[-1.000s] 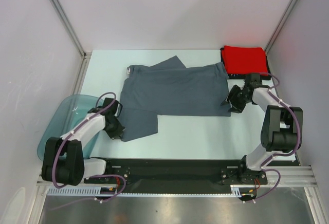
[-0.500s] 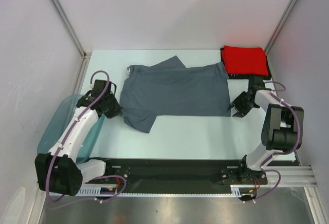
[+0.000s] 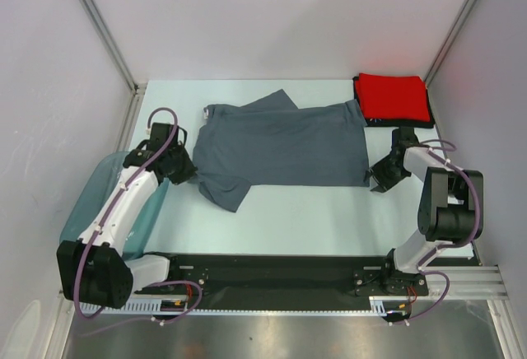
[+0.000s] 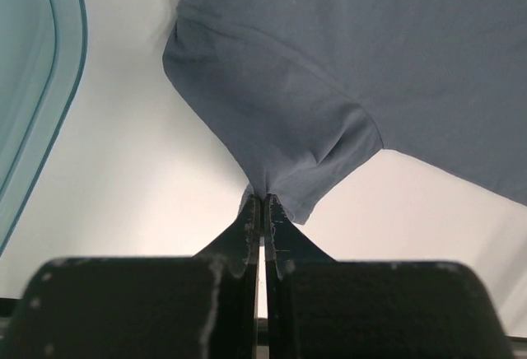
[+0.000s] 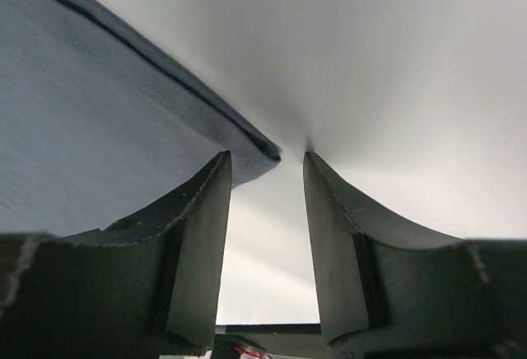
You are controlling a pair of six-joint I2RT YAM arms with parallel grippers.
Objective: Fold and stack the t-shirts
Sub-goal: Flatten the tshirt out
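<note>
The slate blue-grey t-shirt [image 3: 280, 141] lies spread across the middle of the table, with a sleeve flap at its near left. My left gripper [image 3: 188, 174] is shut on the edge of that flap; the left wrist view shows its tips [image 4: 263, 202] pinching the cloth [image 4: 329, 71]. My right gripper [image 3: 379, 179] is open at the shirt's near right corner. In the right wrist view [image 5: 266, 161] the hem corner [image 5: 123, 120] lies by the left finger's tip, not gripped. The folded red shirt [image 3: 394, 97] lies at the far right on the black one [image 3: 380, 120], which shows only as a dark rim.
The translucent teal tub [image 3: 89, 204] sits at the left edge under my left arm and shows in the left wrist view [image 4: 37, 87]. White walls and metal posts enclose the table. The black rail with the arm bases runs along the near edge.
My left gripper has moved away from the near edge, carrying the shirt's left flap, which is now smaller and bunched. My right gripper has shifted slightly right and nearer, beside the shirt's corner.
</note>
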